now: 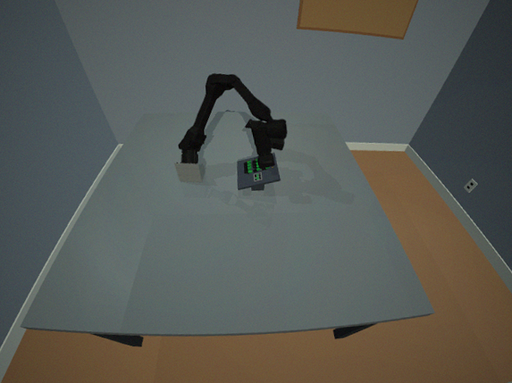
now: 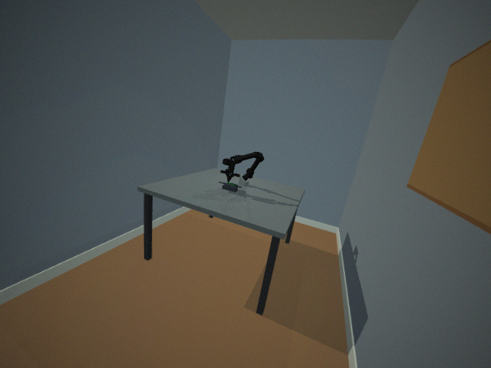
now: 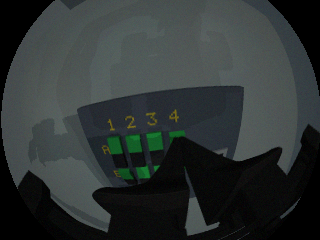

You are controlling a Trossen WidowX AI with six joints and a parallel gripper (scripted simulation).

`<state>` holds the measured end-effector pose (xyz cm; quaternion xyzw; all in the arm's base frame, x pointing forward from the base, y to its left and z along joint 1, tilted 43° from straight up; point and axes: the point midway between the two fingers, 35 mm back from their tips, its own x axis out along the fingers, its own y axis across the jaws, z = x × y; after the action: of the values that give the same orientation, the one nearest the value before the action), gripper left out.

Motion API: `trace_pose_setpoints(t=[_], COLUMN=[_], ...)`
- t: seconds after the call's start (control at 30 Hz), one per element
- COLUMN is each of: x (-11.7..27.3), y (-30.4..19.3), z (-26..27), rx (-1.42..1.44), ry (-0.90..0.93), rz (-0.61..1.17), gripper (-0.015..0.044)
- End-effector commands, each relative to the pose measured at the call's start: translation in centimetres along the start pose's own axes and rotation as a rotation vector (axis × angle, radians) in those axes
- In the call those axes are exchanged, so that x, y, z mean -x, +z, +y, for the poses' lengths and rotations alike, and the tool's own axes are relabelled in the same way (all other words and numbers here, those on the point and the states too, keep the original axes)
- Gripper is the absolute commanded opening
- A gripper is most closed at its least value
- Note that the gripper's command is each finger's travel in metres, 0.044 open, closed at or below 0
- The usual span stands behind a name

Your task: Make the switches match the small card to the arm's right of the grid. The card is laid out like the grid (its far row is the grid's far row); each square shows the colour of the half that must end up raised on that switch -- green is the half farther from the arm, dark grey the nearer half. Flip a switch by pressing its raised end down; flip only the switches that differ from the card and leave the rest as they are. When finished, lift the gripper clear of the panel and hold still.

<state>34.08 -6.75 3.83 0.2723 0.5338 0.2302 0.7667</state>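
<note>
The dark blue switch panel (image 1: 246, 181) (image 3: 210, 107) is tilted on a small stand. In the wrist view, row A shows green far halves in columns 1 (image 3: 115, 145), 2 (image 3: 133, 143), 3 (image 3: 154, 141) and 4 (image 3: 176, 134); dark near halves show in columns 1 to 3. The second row is partly visible, and the rest is hidden by the fingers. The small card (image 1: 257, 176) (image 3: 222, 152) is mostly hidden in the wrist view; its squares are too small to read. My gripper (image 1: 266, 165) (image 2: 229, 181) (image 3: 179, 142) is shut and empty, with its tips low over the panel around column 4; contact cannot be told.
The panel stands on the grey table (image 1: 207, 267) (image 2: 253, 210). The arm's pale base block (image 1: 190, 172) (image 2: 243, 182) is beside the panel, to its left in the top view. Walls surround the table, and an orange board (image 1: 360, 1) (image 2: 459, 146) hangs on one.
</note>
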Motion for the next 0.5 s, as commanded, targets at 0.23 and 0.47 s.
trace_pose_setpoints(t=[0.23, 0.47], x=[-0.15, -0.24], y=[-0.14, -0.14], z=[0.03, 0.03], rx=[-0.007, -0.007], ry=[0.004, 0.005], rz=[0.002, 0.002], gripper=[0.0000, 0.0000])
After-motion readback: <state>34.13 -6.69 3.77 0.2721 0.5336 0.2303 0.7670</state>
